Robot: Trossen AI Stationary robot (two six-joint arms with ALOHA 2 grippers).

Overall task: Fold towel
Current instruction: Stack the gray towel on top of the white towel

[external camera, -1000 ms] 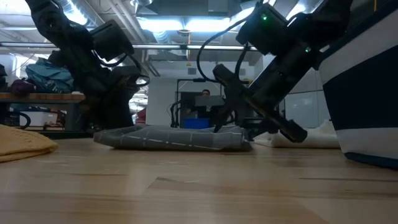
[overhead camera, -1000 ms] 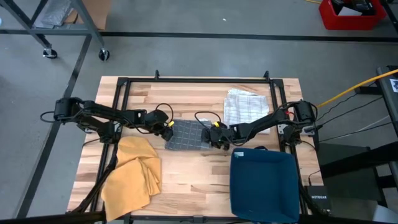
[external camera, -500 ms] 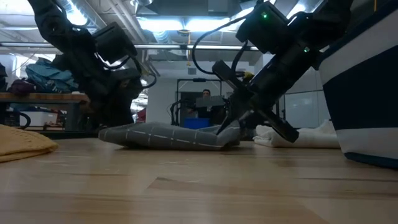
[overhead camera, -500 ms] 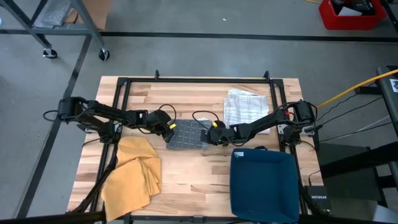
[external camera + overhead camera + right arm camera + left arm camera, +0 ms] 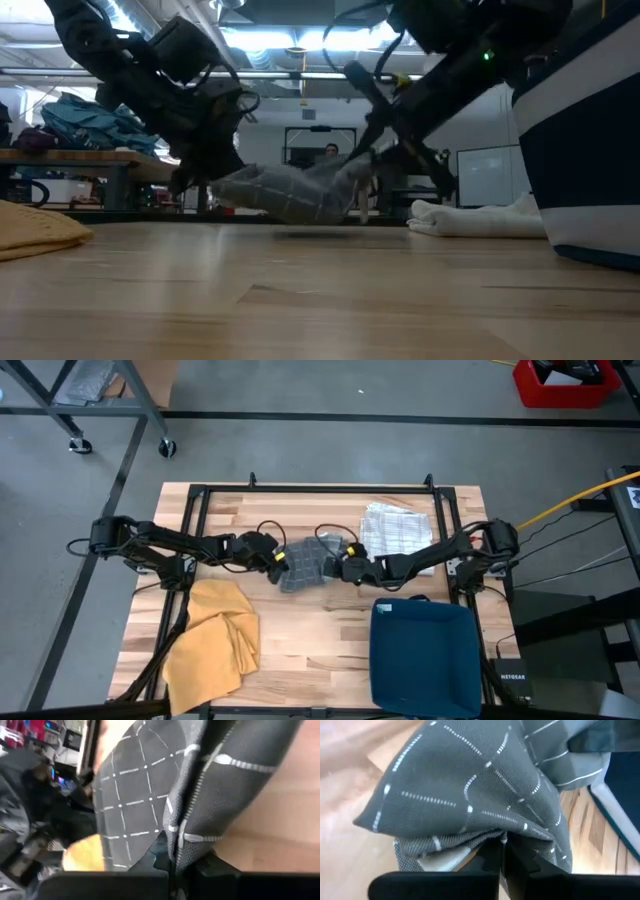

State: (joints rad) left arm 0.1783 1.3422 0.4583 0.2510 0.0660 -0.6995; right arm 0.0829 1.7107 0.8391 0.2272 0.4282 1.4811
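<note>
Grey checked towel [image 5: 305,563] hung bunched between the two hands near the middle of the wooden surface [image 5: 300,650], and in the low view it was lifted clear of the wood, sagging in the middle. The left hand [image 5: 276,563] was closed on one edge of the cloth, and the right hand [image 5: 345,570] was closed on the opposite edge; both wrist views showed fabric pinched between the dark fingers. The grips looked thin, only on a fold of cloth, so I judged that one edge could slip out if the arms pulled apart too hard. Because the towel was crumpled and not flat, a fold made from there could come out crooked. The yellow cloth [image 5: 212,630] and the blue bin [image 5: 425,655] lay near, and a low swing might drag the towel against them.
</note>
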